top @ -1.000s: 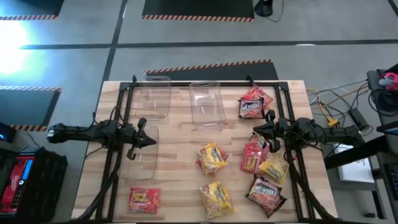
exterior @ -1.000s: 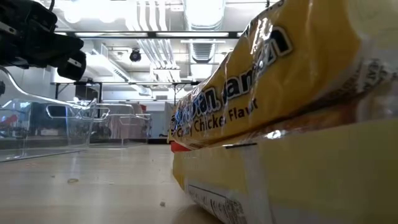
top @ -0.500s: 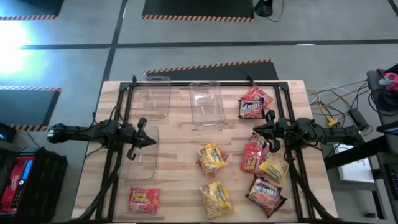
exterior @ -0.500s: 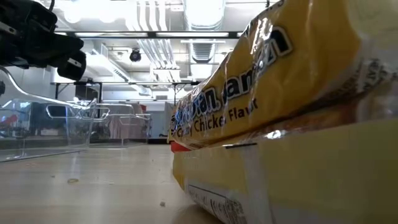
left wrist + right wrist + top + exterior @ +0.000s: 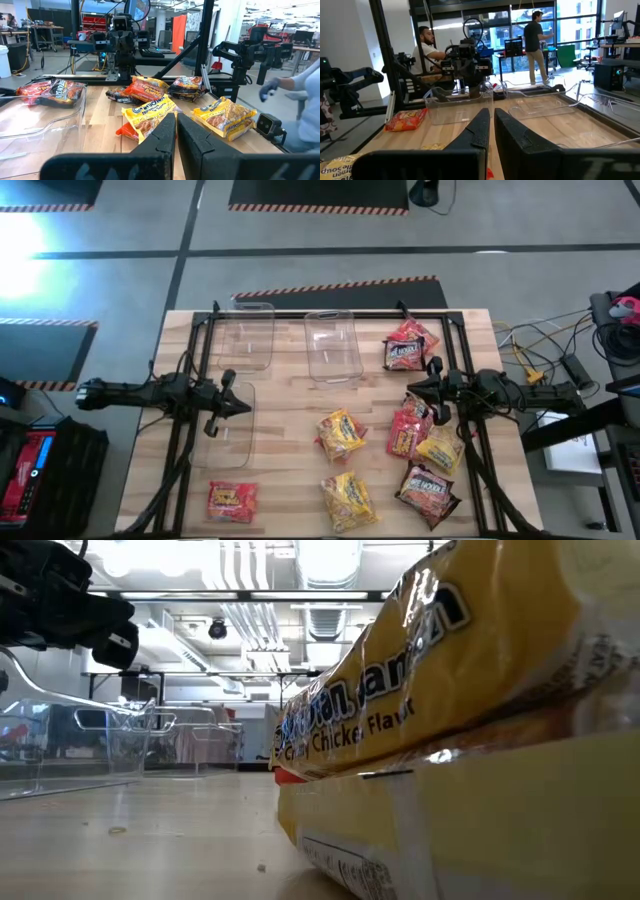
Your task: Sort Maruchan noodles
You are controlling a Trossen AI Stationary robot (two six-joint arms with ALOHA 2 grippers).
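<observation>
1. Left gripper [image 5: 243,406] first: its two dark fingers [image 5: 162,137] are pressed together with nothing between them, hovering over the left side of the table at the edge of a clear bin [image 5: 228,423].
2. Right gripper [image 5: 412,392]: fingers [image 5: 481,131] squeezed together as well, empty, hanging over the right side of the table just above the cluster of packets.
3. Out from the right gripper, the Maruchan noodles lie loose on the wooden table [image 5: 290,430]: a red packet [image 5: 408,432] and a yellow packet [image 5: 439,448] overlap right beside it, with a dark packet [image 5: 427,486] nearer the front edge.
4. Farther back on that side, another dark-and-red pair [image 5: 407,346] sits near the rear rail.
5. Mid-table, two yellow packets: one [image 5: 340,433] in the centre, one [image 5: 348,498] at the front edge, so close to the low camera that it fills the right half of that view [image 5: 470,730].
6. Alone at the front left corner, a red packet [image 5: 233,501].
7. Two more clear bins stand at the back, one [image 5: 247,335] left, one [image 5: 333,345] centre; all the packets lie outside the bins.
8. Beyond the table, a seated person [image 5: 426,47] and a standing person [image 5: 536,45] are in the room.
</observation>
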